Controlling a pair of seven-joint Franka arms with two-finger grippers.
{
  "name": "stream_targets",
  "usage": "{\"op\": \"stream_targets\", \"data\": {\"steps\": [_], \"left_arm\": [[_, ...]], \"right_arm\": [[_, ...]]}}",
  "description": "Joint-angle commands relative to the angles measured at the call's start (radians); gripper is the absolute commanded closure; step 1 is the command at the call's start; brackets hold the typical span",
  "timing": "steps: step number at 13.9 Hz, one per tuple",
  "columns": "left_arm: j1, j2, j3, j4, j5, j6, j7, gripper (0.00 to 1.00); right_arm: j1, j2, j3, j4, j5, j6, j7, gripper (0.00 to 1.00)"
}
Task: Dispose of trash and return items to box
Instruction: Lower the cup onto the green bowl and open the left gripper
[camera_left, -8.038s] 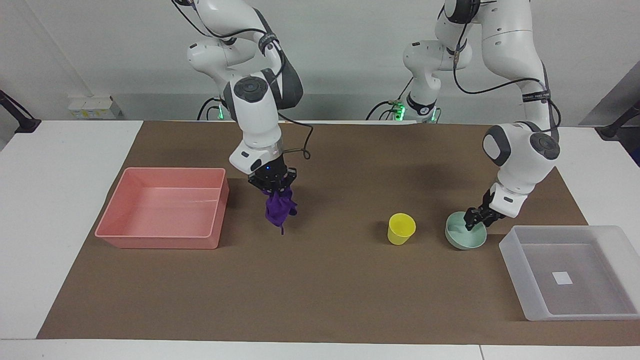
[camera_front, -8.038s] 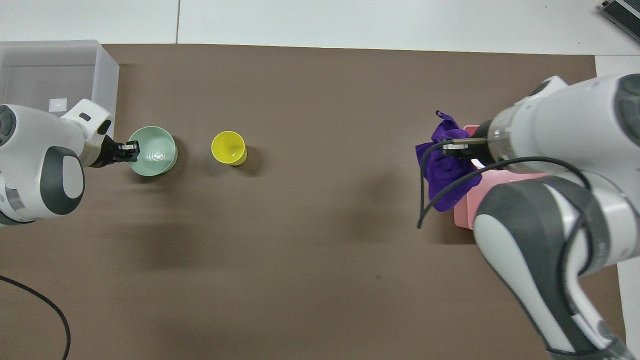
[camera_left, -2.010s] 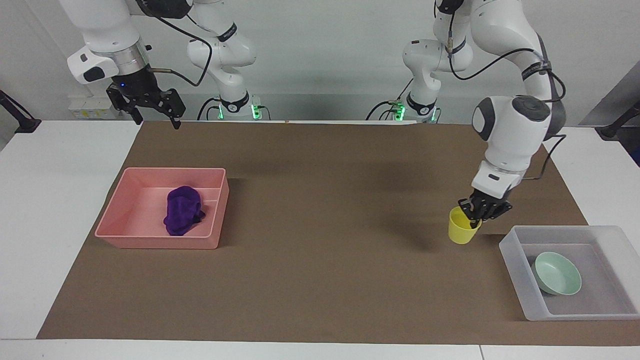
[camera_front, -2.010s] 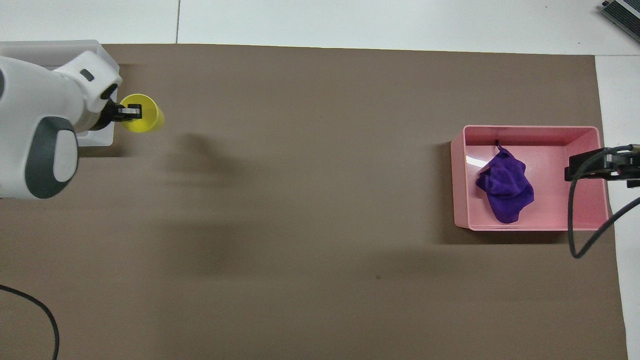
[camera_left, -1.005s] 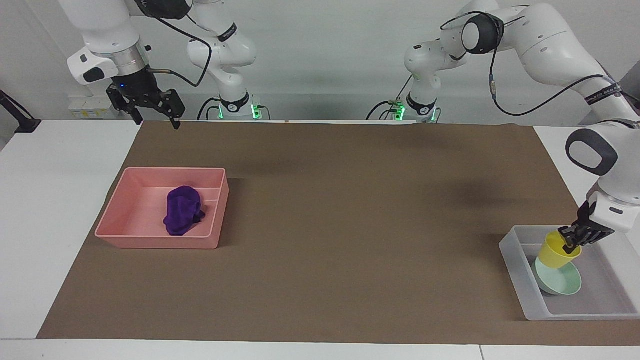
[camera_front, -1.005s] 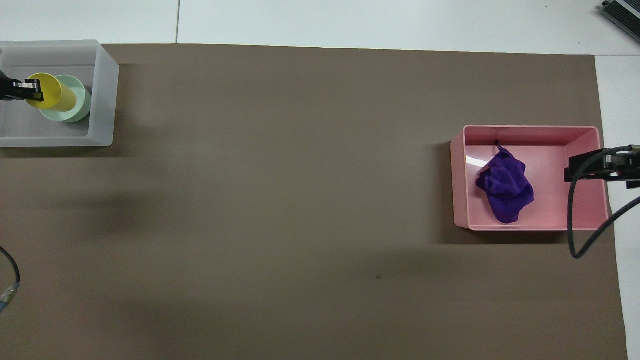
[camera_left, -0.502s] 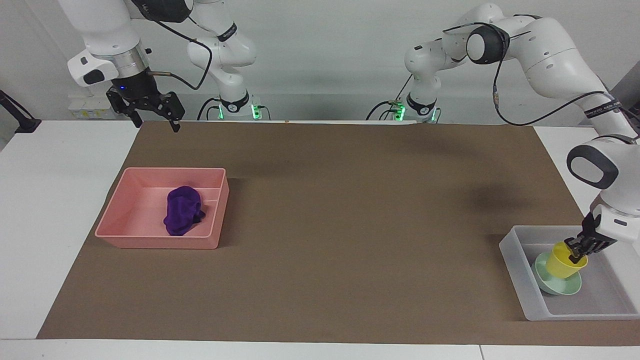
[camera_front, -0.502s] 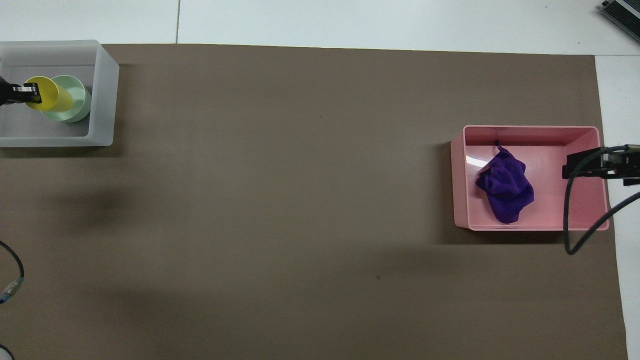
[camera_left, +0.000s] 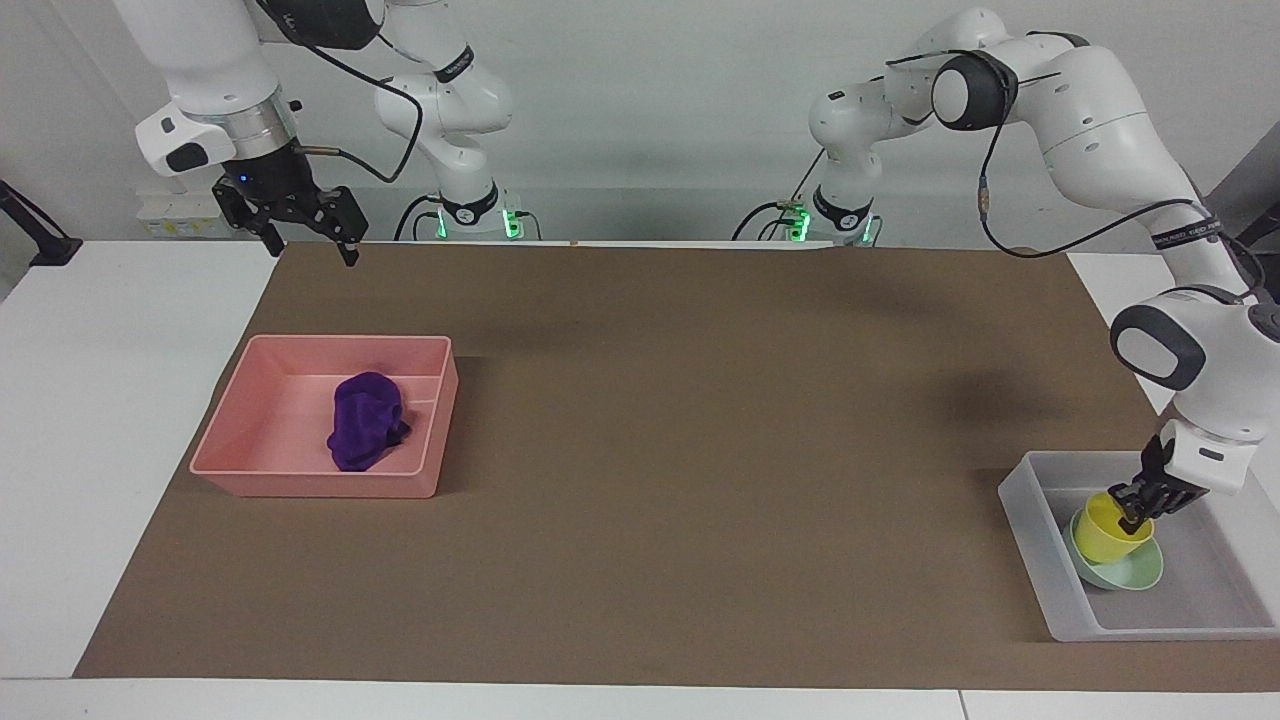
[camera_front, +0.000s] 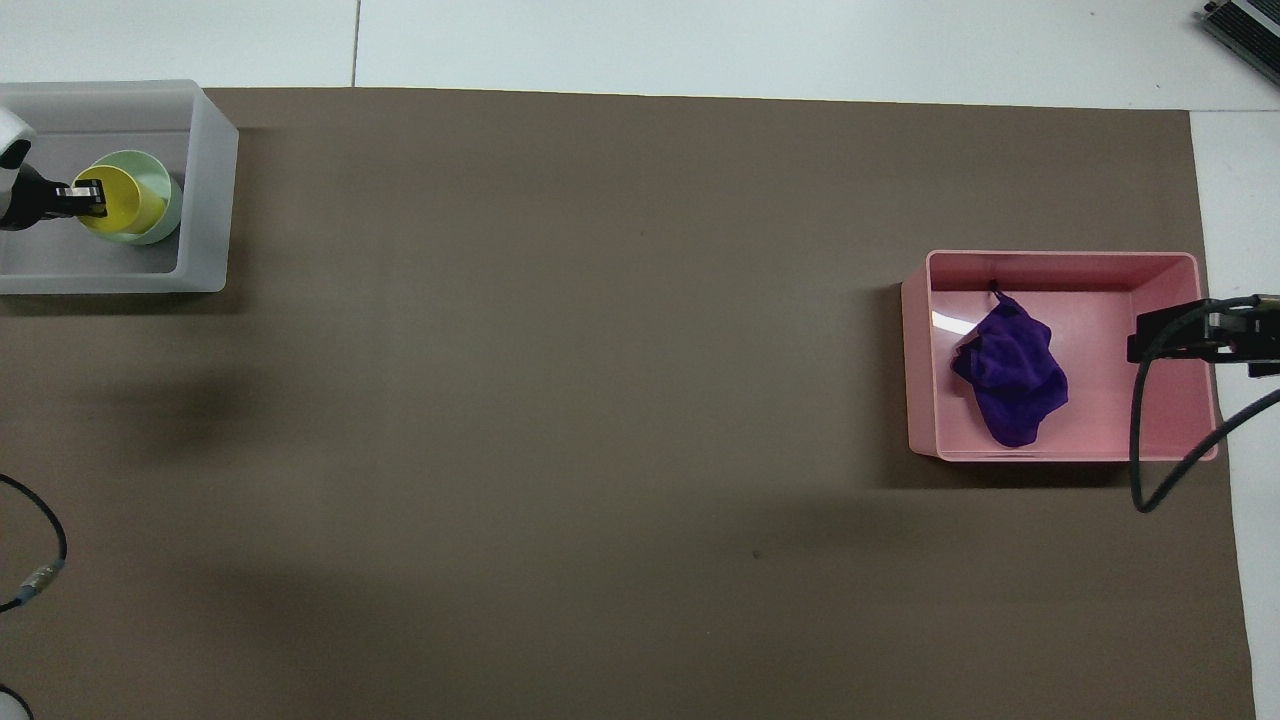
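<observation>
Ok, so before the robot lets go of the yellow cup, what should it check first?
1. Cup is over the bowl, inside the box: ok.
2. Left gripper is shut on the cup's rim: ok.
3. Cup's bottom already rests in the bowl: cannot tell.
4. Cup stands straight: not ok, it leans, so it might tip when let go.
5. Purple cloth lies in the pink tray: ok.
6. Right gripper is open, waiting up over the pink tray, out of the way: ok.
</observation>
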Motion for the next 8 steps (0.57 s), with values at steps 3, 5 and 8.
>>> {"op": "stream_targets", "data": {"steps": [3, 5, 8], "left_arm": [[0.0, -0.02, 0.001, 0.022, -0.014, -0.065, 0.022, 0.11], [-0.008, -0.036, 0.0, 0.024, -0.005, -0.07, 0.033, 0.0], [-0.046, -0.139, 0.001, -0.027, -0.008, -0.094, 0.195, 0.0]], "right_arm": [[-0.012, -0.033, 0.004, -0.042, -0.002, 0.031, -0.023, 0.0], [-0.012, -0.033, 0.004, -0.042, -0.002, 0.031, -0.023, 0.0], [-0.012, -0.033, 0.004, -0.042, -0.002, 0.031, -0.023, 0.0]]}}
